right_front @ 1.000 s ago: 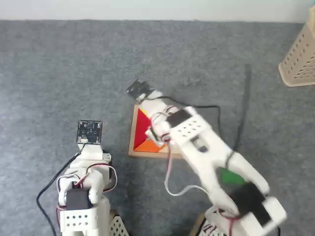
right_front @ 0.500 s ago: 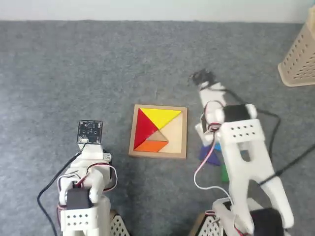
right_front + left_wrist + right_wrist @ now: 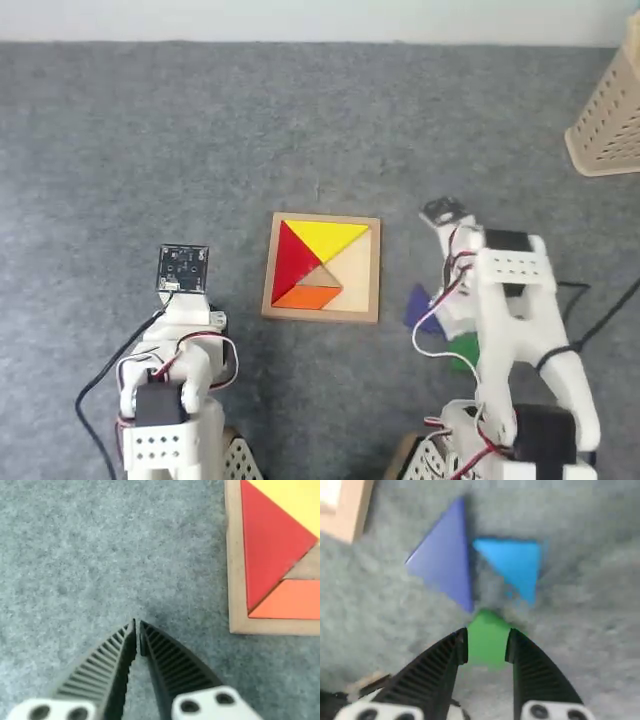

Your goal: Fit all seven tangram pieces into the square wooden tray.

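We're at the fetch step: R gripper [image 3: 487,632] over the green piece [image 3: 488,642].
Tray [image 3: 320,314] holds red pc [image 3: 288,262], yellow pc [image 3: 328,236] & orange pc [image 3: 308,296]. The green piece, purple triangle [image 3: 445,570] & blue triangle [image 3: 512,566] lie loose beside the tray, on the R arm's side. R jaws stand part-open astride green, nothing gripped by our read; contact unclear. Next, we judge: drop, pinch, lift, carry to tray's bare part. L gripper [image 3: 136,629] is clenched, empty, just beside the tray.
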Motion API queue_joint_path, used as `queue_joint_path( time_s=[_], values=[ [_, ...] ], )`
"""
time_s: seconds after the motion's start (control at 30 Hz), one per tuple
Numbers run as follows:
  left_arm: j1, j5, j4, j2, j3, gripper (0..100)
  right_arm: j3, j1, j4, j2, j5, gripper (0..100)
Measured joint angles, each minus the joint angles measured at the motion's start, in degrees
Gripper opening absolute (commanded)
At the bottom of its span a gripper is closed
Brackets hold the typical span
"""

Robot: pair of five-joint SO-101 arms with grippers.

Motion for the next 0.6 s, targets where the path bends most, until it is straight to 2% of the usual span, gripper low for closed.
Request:
queue_joint_path(
  time_s=[0.13,0.4,0.6],
  values=[
    [0.00,0.00,0.00,0.00,0.00,1,1.85,-0.26,-0.26,0.00,-2.02,24.1],
    [0.00,0.00,0.00,0.00,0.00,1,7.30,-0.09,-5.45,-0.26,-0.70,24.3],
    [0.00,0.00,0.00,0.00,0.00,1,8.62,3.34,-7.65,0.18,-0.53,24.2]
  ],
)
